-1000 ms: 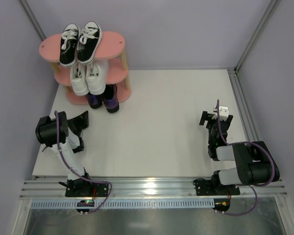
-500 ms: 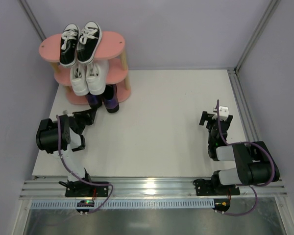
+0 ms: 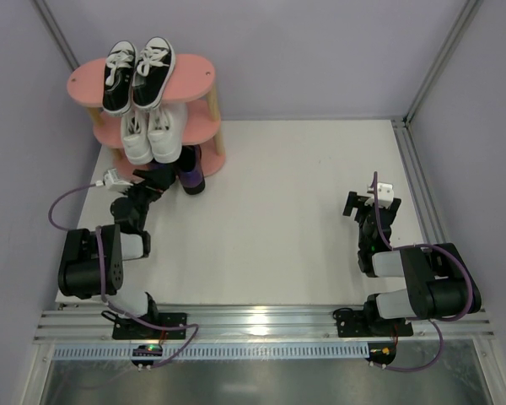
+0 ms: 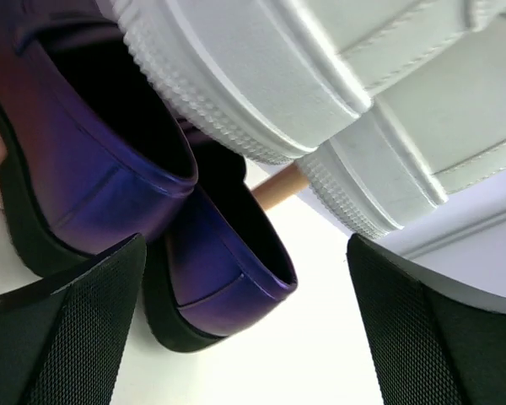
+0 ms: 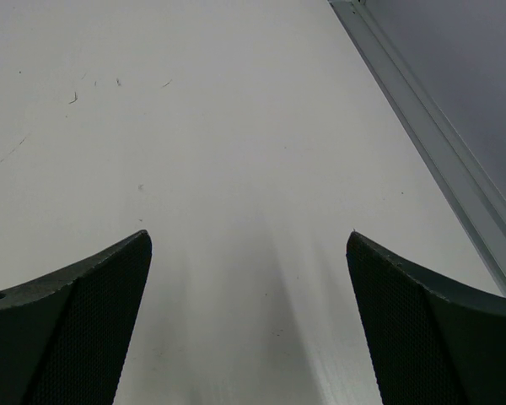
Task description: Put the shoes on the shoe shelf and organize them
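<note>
Shoes [image 3: 138, 74] fill the shoe shelf [image 3: 196, 74], upper left; the purple shoes [image 3: 192, 177] at the bottom poke out. Left jaws are wide and empty, just beside them. Right jaws are wide, empty, over the desk [image 3: 304, 194]. I think tidying is left: next, push the purple pair in gently.

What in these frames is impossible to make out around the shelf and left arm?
- Top view: purple shoes mostly hidden under the white sneakers and left claw; whether the claw touches them cannot be told.
- Top view: shoe shelf's bottom board largely covered by shoes.
- Left wrist view: both pairs cut off by the frame edges.
</note>
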Controlling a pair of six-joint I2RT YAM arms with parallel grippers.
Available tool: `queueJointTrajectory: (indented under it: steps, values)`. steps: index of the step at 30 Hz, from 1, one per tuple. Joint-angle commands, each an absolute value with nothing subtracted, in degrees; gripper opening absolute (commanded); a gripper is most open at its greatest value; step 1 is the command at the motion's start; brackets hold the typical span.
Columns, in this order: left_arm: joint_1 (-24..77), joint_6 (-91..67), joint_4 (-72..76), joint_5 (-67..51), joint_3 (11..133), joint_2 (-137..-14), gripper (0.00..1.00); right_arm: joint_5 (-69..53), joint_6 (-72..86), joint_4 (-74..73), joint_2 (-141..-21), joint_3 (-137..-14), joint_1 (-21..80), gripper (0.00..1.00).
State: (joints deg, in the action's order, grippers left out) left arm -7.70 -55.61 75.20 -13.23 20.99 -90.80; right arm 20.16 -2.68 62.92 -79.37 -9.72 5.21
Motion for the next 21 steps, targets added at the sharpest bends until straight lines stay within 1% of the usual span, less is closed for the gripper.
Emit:
queueJointTrajectory:
  steps: [1, 2, 3, 4, 6, 7, 8, 14, 19, 21]
  values:
    - [-5.90, -39.68, 71.76, -5.72, 20.48, -84.31, 1.00, 19.69, -1.58, 67.24, -78.66, -10.46, 5.10, 0.97]
    - [-5.11, -37.29, 69.11, -4.32, 20.65, -82.63, 1.00, 19.60, -1.50, 67.32, -78.58, -10.46, 5.01, 0.97]
    - [-2.57, -34.31, 66.04, -0.48, 22.13, -81.14, 1.00, 19.77, -1.49, 67.32, -78.57, -10.46, 5.01, 0.97]
    - [-1.07, -28.71, 57.57, 2.52, 23.28, -78.43, 1.00, 19.69, -1.49, 67.32, -78.66, -10.46, 5.01, 0.97]
    - [4.97, -21.39, 50.83, 7.71, 27.48, -76.82, 1.00, 19.69, -1.49, 67.24, -78.57, -10.46, 5.10, 0.97]
    - [6.75, -18.57, 49.15, 12.52, 28.47, -76.47, 1.00, 19.69, -1.49, 67.32, -78.66, -10.46, 5.10, 0.97]
    - [7.55, -15.59, 48.00, 13.79, 29.00, -76.55, 1.00, 19.60, -1.49, 67.24, -78.58, -10.46, 5.01, 0.97]
    - [8.00, -13.01, 44.91, 21.00, 30.41, -79.10, 1.00, 19.69, -1.49, 67.32, -78.57, -10.46, 5.10, 0.97]
    - [8.44, -11.43, 45.35, 23.73, 28.05, -79.54, 1.00, 19.60, -1.49, 67.32, -78.66, -10.46, 5.10, 0.97]
    - [8.44, -11.08, 48.23, 24.35, 27.16, -80.15, 1.00, 19.60, -1.49, 67.32, -78.58, -10.46, 5.01, 0.97]
